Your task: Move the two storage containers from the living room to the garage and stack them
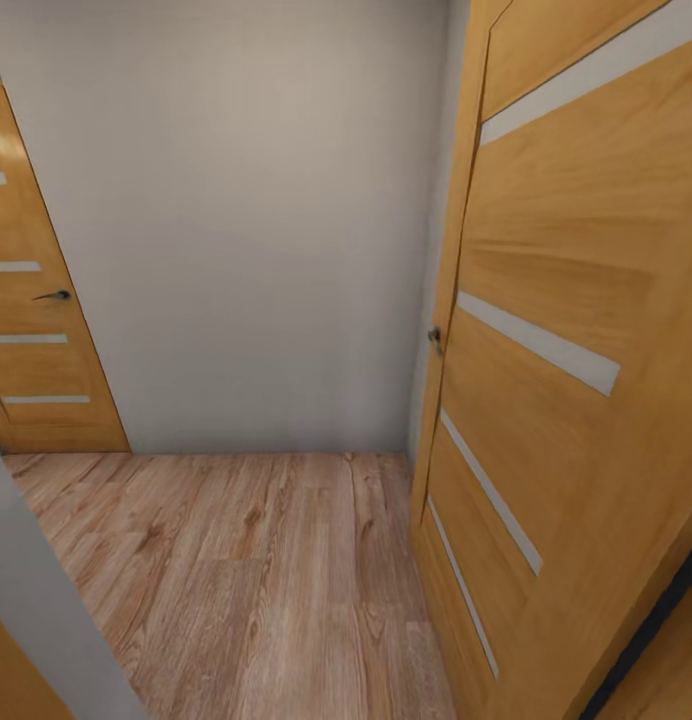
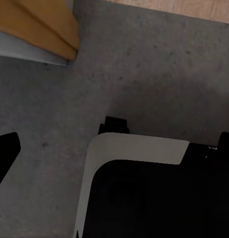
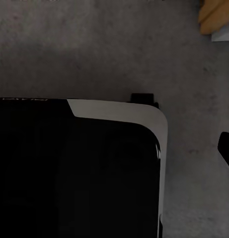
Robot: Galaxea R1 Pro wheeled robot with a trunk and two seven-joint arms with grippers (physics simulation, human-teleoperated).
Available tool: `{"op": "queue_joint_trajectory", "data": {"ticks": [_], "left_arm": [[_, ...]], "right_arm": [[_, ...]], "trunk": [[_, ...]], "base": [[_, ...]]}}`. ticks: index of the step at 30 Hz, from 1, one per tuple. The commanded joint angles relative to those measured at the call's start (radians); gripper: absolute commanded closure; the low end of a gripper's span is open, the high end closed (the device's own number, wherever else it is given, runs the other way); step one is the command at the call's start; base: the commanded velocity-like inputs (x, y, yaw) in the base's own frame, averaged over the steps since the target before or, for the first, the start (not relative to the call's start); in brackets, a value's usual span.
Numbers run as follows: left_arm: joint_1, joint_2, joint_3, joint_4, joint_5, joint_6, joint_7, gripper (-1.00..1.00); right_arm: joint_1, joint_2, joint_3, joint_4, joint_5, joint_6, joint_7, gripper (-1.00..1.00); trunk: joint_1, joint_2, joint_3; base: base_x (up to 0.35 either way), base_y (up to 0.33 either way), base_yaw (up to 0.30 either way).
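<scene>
Where plank flooring [image 1: 256, 580] ends, grey wall [image 1: 246, 230] between wooden doors [image 1: 576, 330].

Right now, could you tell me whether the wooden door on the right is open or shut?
Open: the right door swings toward the camera, its handle edge clear of the wall.

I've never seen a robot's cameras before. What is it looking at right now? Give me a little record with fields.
Place: a narrow spot facing a plain grey-white wall
Underfoot ahead: light wood plank flooring
Left side: closed orange-brown wooden door with pale stripes and a dark handle
Right side: a matching wooden door, close to the camera and angled
Below the arms: dark grey speckled concrete floor and the robot's black and white base
Red-orange bins: none to report here
Claws: state cannot be told
</scene>
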Motion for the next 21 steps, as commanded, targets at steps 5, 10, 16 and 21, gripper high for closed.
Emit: {"op": "queue_joint_trajectory", "data": {"ticks": [5,10,16,21], "left_arm": [[-0.001,0.000,0.007,0.001,-0.005,-0.003,-0.004,-1.00],[-0.001,0.000,0.007,0.001,-0.005,-0.003,-0.004,-1.00],[-0.001,-0.022,0.001,0.001,-0.005,-0.003,-0.004,-1.00],[-0.001,-0.039,-0.002,0.001,-0.006,-0.003,-0.004,-1.00]], "right_arm": [[-0.001,0.001,-0.004,0.001,0.000,-0.003,0.005,-1.00],[-0.001,0.005,-0.001,0.001,0.005,-0.004,0.005,-1.00],[-0.002,0.026,0.003,0.001,0.008,-0.004,0.005,-1.00],[-0.002,0.044,0.004,0.000,0.008,-0.005,0.005,-1.00]], "trunk": [[0.000,-0.001,-0.001],[0.000,-0.001,-0.001],[0.000,-0.001,-0.001],[0.000,-0.001,-0.001]], "base": [[0.018,0.004,0.000],[0.004,0.001,0.000],[0.000,0.000,0.000],[0.000,0.000,0.000]]}}
